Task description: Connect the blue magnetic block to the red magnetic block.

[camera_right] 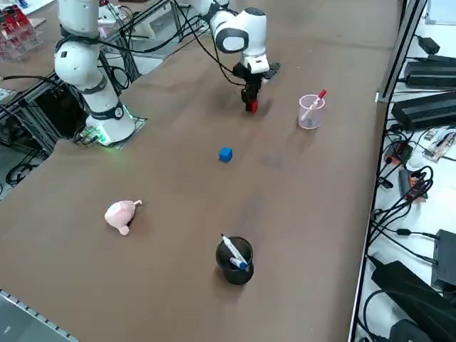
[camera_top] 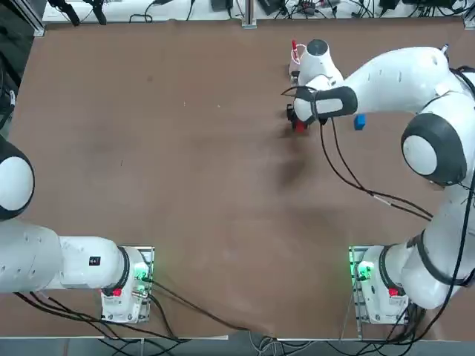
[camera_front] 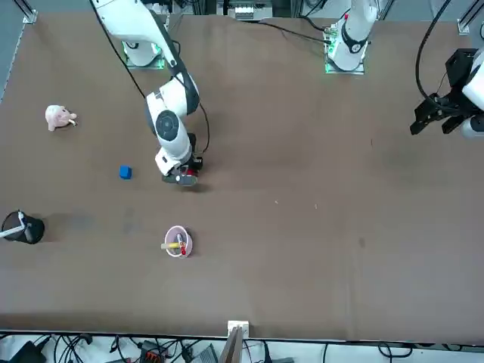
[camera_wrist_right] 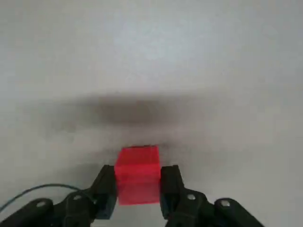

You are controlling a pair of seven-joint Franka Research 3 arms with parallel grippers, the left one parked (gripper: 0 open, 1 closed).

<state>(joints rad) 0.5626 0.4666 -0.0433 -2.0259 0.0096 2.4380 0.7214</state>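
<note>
Your right gripper [camera_wrist_right: 138, 189] is pinching the red magnetic block [camera_wrist_right: 138, 175] between its two fingers, one pressed to each side. The blue magnetic block [camera_right: 225, 154] sits on the brown table [camera_right: 171, 171], apart from the gripper, between it and the black mesh pen cup [camera_right: 234, 271]. That cup holds a white marker [camera_right: 234, 249] leaning against its rim and another pen with a blue end [camera_right: 239, 263]. Your other container, a pale pink cup [camera_front: 178, 242], has a few pens in it, among them a yellow one [camera_front: 173, 245] and a red one [camera_right: 319, 98]. The pink pig plush toy [camera_right: 122, 216] lies on the table, well apart from both cups.
</note>
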